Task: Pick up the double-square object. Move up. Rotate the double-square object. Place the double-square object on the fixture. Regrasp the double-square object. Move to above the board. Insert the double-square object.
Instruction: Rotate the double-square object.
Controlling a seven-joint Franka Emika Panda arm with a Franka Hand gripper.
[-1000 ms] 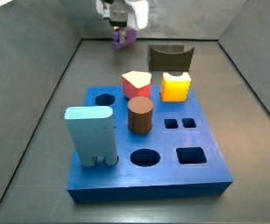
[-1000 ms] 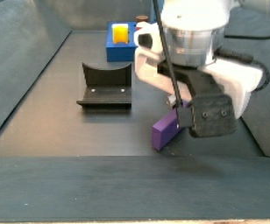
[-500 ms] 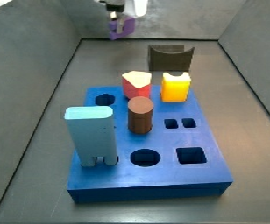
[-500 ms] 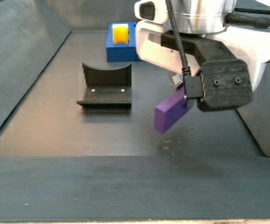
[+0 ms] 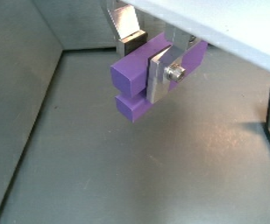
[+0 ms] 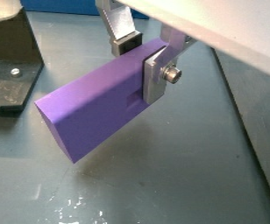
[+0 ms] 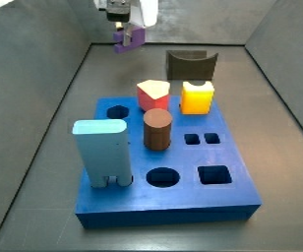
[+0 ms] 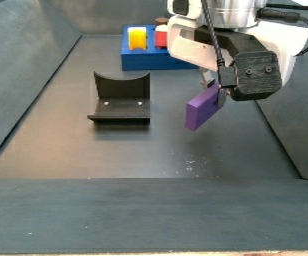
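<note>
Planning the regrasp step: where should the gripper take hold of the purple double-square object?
As the gripper holds it now: fingers on the two broad flat faces of the double-square object, near one end. Those faces are parallel, and the free end hangs clear of the floor, apart from the fixture.

My gripper (image 7: 120,22) is cut by the top edge in a side view, and my fingers (image 5: 159,73) hide the middle of the purple block (image 5: 135,79)

Even, diffuse overhead light fills the grey enclosure in both side views, with soft shadows beside the blue board (image 7: 167,157). The gripper (image 6: 144,54), closed on the double-square object (image 6: 96,109), is sharp in both wrist views. Small glints mark the floor (image 6: 73,206).
</note>
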